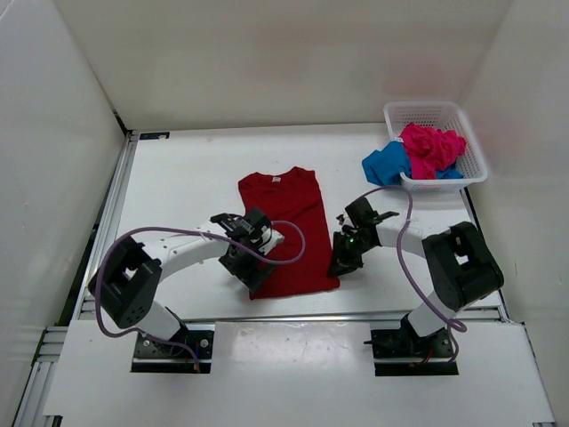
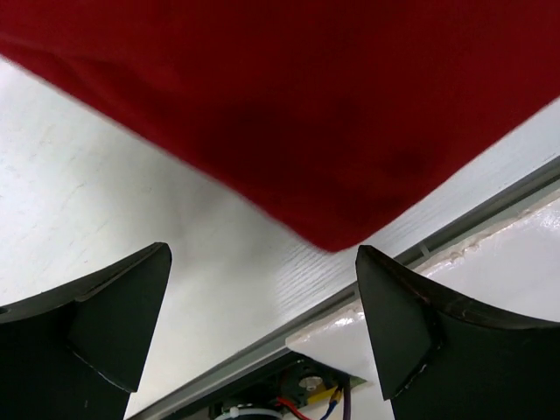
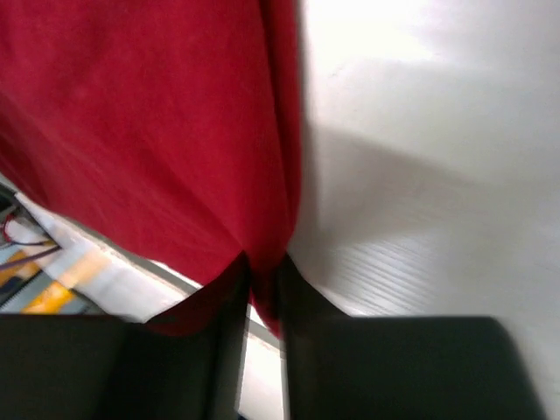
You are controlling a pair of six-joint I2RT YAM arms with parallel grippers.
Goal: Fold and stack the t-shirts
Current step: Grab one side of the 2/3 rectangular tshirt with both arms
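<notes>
A dark red t-shirt lies spread flat in the middle of the table, collar toward the back. My right gripper is at its near right corner, and in the right wrist view the right gripper is shut on the red hem. My left gripper hovers at the near left corner. In the left wrist view the left gripper is open and empty, with the shirt's corner just beyond its tips. A pink t-shirt and a blue t-shirt lie bunched in the basket.
The white mesh basket stands at the back right, the blue fabric spilling over its left side. A metal rail runs along the table's near edge, right by the shirt's hem. White walls close in the left, back and right.
</notes>
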